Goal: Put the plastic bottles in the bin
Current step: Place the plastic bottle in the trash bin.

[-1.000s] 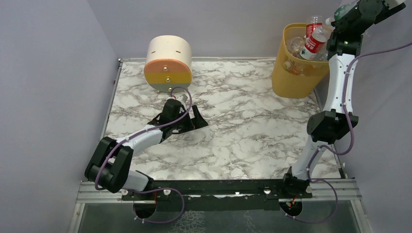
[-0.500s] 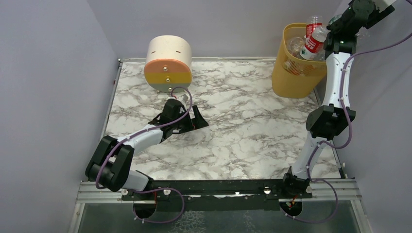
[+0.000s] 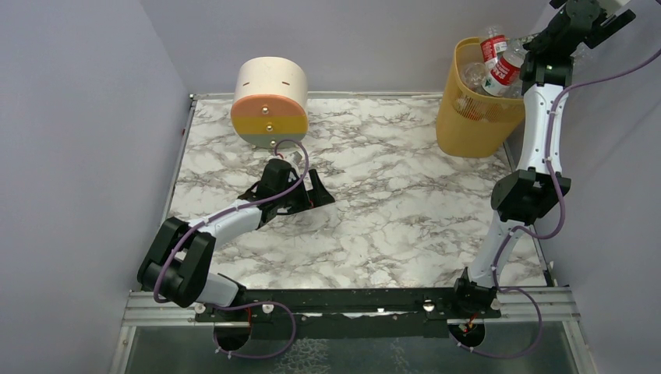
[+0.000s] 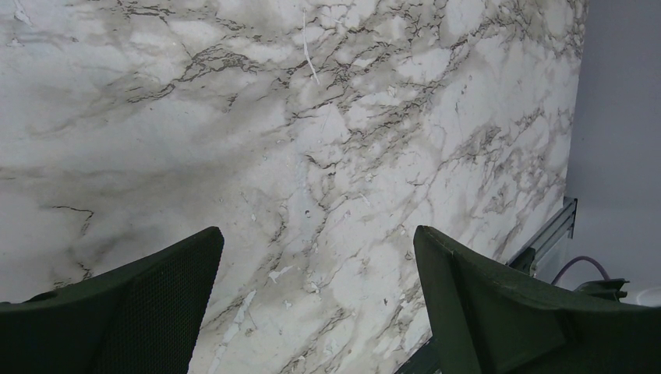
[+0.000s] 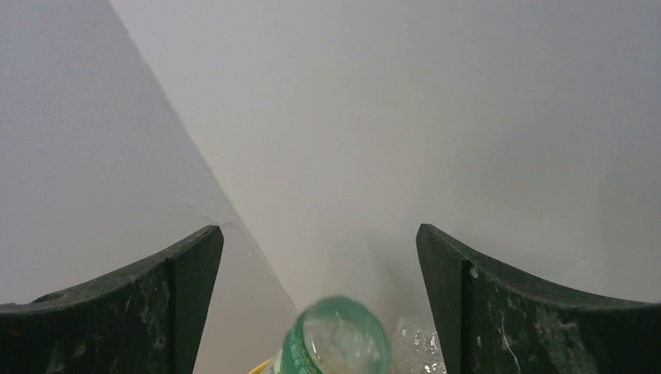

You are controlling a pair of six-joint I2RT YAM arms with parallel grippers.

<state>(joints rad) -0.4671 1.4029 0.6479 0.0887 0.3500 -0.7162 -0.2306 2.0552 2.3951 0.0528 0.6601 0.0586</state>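
Gaping wide, the right jaws are hanging empty above the bin's (image 3: 468, 125) right rim. A green-labelled bottle (image 5: 337, 339) is showing just beneath them, touched by neither, over the plastic bottles (image 3: 503, 66) heaping out of the bin. Well left of the bin, the left jaws are hovering wide open and empty over the worktop (image 3: 390, 202).

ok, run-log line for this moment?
left end effector: open, over marble table | right end effector: open above translucent yellow-orange plastic bin | green-labelled clear plastic bottle: below it, ungripped
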